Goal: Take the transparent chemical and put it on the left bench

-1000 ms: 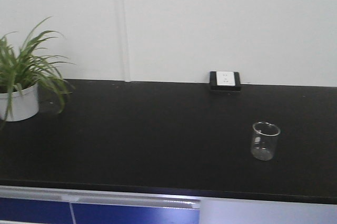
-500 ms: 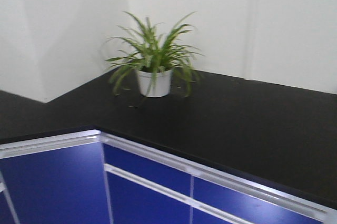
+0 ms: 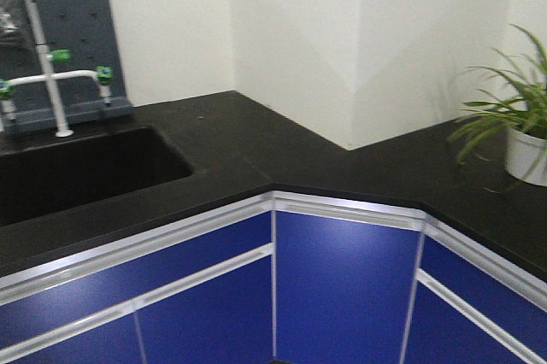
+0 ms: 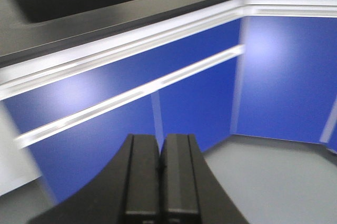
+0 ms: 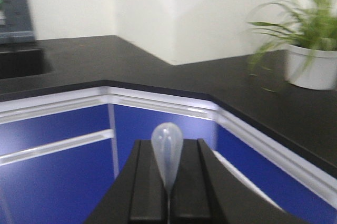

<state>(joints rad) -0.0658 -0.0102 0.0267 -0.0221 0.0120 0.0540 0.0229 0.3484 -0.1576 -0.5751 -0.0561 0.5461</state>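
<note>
The transparent chemical is out of view in every camera. My right gripper [image 5: 167, 145] is shut on a pale plastic dropper [image 5: 167, 135], whose bulb sticks up between the black fingers. My left gripper [image 4: 159, 139] is shut with nothing in it, hanging in front of blue cabinet doors [image 4: 200, 98]. A matte black worktop [image 3: 231, 137] wraps round a white wall corner. I cannot tell whether its left stretch is the left bench.
A black sink [image 3: 77, 172] with a white tap and green valves [image 3: 55, 73] is set into the worktop at left, under a grey pegboard. A potted plant [image 3: 521, 137] stands at far right. Blue cabinet fronts [image 3: 342, 278] fill the foreground.
The front view has swung left: the beaker and wall socket left the picture, the plant slid to the right edge, and the corner and sink came in.
</note>
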